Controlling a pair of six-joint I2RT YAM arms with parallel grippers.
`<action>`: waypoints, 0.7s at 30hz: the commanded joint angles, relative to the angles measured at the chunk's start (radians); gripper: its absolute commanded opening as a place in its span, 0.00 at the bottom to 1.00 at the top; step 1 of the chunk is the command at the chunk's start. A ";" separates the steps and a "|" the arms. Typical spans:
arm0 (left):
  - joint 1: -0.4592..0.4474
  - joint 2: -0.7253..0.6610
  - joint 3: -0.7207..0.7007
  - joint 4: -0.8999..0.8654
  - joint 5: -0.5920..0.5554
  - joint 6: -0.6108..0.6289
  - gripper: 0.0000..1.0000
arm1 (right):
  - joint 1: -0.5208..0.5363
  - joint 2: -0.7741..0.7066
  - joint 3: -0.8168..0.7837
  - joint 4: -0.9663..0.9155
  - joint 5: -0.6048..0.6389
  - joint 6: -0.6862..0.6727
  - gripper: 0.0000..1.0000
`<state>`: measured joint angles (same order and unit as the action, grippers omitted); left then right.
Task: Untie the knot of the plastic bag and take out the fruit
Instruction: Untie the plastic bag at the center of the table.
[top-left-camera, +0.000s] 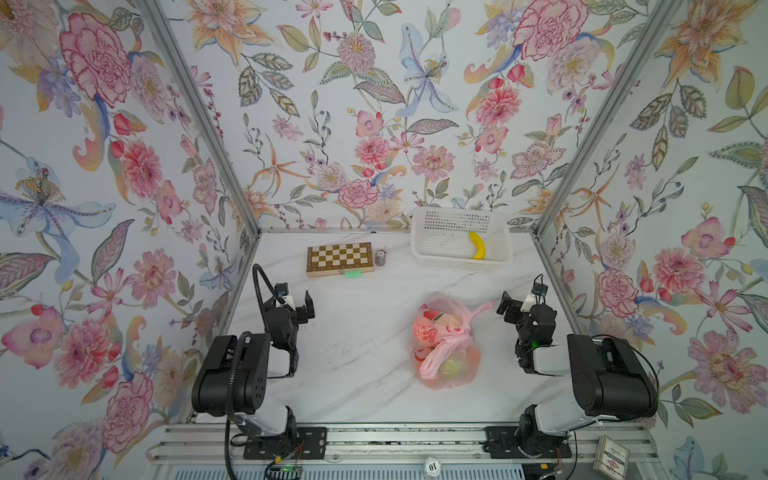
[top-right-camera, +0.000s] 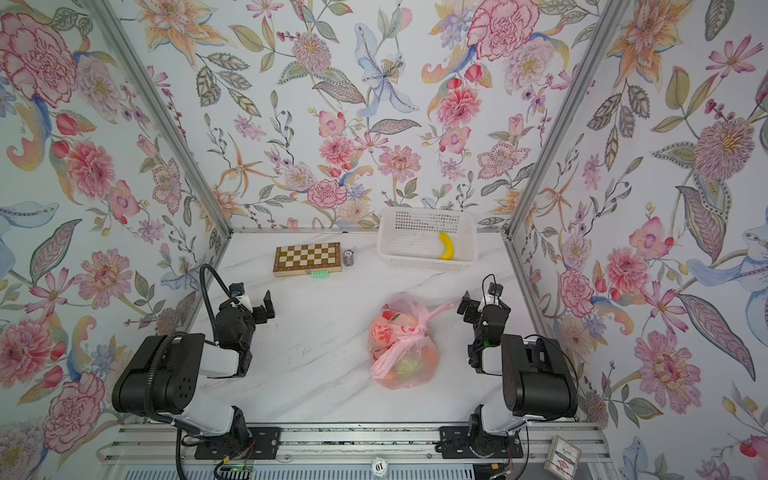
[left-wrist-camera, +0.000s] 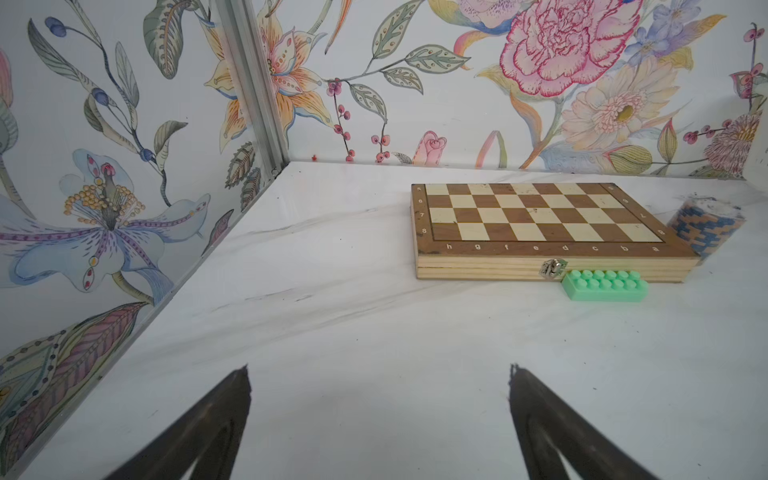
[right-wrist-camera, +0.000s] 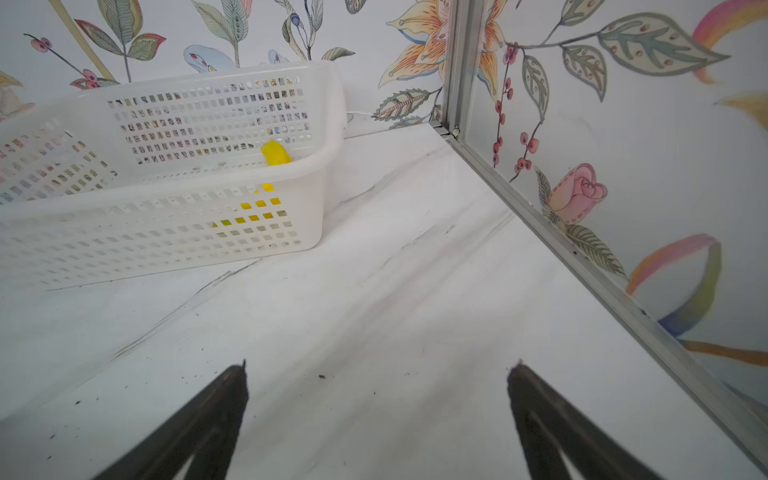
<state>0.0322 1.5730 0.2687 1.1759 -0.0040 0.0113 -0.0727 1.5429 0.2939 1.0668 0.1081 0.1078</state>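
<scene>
Front rail: a round white token (top-left-camera: 432, 466) marked "10". The plastic bag (top-left-camera: 440, 332) lies on the marble table (top-left-camera: 353, 374), right of centre and nearer the right arm, with its long axis running near to far. The knot (top-left-camera: 456, 332) is on top, still tied. One handle tail points toward the right gripper (right-wrist-camera: 380, 370), the other toward the front rail. The fruit (top-left-camera: 451, 368) is inside. The bag's red print is unreadable. The chessboard (left-wrist-camera: 540, 216) edge reads h to a. The left gripper (left-wrist-camera: 379, 374) and right gripper have their jaws spread, holding nothing.
</scene>
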 joint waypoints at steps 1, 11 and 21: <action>-0.008 0.001 0.009 0.027 0.013 0.006 0.99 | -0.002 0.002 0.017 0.001 -0.013 -0.012 0.99; -0.007 -0.001 0.006 0.032 0.013 0.007 0.99 | -0.006 0.002 0.017 -0.001 -0.021 -0.011 0.99; -0.007 -0.001 -0.050 0.113 -0.020 -0.005 0.99 | -0.004 -0.041 0.007 -0.018 -0.016 -0.012 0.99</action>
<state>0.0322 1.5730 0.2615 1.2064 -0.0059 0.0109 -0.0734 1.5402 0.2939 1.0641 0.0925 0.1078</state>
